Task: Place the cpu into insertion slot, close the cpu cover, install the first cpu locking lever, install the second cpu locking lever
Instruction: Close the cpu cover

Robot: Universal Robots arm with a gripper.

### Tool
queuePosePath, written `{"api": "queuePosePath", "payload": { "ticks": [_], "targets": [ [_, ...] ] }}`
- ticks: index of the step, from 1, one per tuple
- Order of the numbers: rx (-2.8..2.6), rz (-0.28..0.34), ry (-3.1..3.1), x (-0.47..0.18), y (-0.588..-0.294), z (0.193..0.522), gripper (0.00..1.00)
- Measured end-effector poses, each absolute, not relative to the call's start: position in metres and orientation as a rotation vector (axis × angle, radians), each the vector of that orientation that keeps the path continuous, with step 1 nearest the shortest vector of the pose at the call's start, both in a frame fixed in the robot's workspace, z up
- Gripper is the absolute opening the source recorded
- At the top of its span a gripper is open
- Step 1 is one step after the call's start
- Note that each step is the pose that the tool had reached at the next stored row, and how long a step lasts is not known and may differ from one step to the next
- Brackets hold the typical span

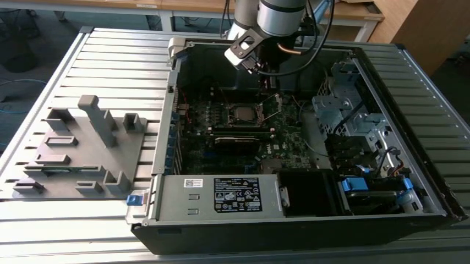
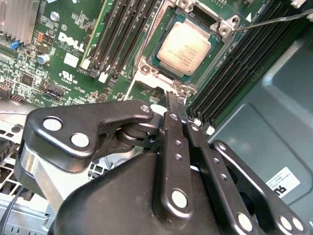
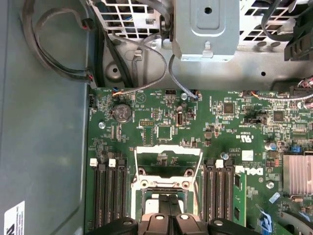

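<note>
The cpu (image 2: 183, 47), silver-topped, lies flat in the insertion slot (image 2: 146, 73), the square socket mid-board (image 1: 245, 114) inside the open computer case. The cpu cover (image 3: 168, 150), a thin silver frame, stands swung back from the socket, with green board showing through its window. A thin wire locking lever (image 2: 274, 18) sticks out past one socket corner, unlatched. My gripper (image 2: 175, 100) hangs just above the socket's hinge-side edge, shut with nothing between its fingers; it also shows in the first wrist view (image 3: 168, 204) and the exterior view (image 1: 270, 87).
Long black memory slots (image 3: 217, 188) flank the socket on both sides. A finned heat sink (image 3: 297, 174) sits further along the board. A metal drive cage (image 1: 345, 110) and cables (image 3: 146, 58) crowd the case's far parts. A grey fixture (image 1: 81, 148) stands on the slatted table.
</note>
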State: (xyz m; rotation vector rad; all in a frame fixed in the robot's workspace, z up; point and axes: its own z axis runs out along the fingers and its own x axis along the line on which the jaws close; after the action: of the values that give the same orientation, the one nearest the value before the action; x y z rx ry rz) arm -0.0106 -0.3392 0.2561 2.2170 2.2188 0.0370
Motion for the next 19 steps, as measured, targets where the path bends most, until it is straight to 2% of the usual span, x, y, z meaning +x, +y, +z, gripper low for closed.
{"api": "queuePosePath", "payload": {
  "ticks": [19],
  "targets": [
    [2.217, 0.037, 2.219, -0.0023, -0.3392, 0.2562, 0.1]
  ]
}}
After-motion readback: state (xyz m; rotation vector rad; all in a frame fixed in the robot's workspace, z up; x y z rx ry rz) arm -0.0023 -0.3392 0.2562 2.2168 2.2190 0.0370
